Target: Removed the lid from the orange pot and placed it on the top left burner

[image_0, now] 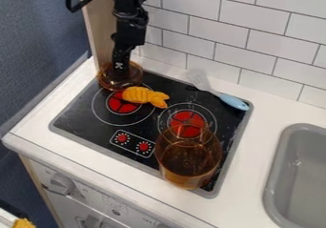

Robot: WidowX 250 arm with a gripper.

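Observation:
The black gripper point(119, 70) hangs down at the stove's back left corner, right over the middle of a clear amber lid point(132, 78). That lid lies beyond the left burner point(121, 108), its near edge close to an orange croissant-shaped toy, and whether it rests flat I cannot tell. The gripper hides the lid's centre. The see-through orange pot point(189, 162) stands uncovered at the stove's front right, with its far rim overlapping the right burner point(187, 119) in view.
The orange croissant-shaped toy point(145, 97) lies across the back of the left burner. A spatula with a light blue handle point(232, 101) rests at the stove's back right. A grey sink point(279, 174) is at the right, and a tiled wall point(248, 43) stands behind.

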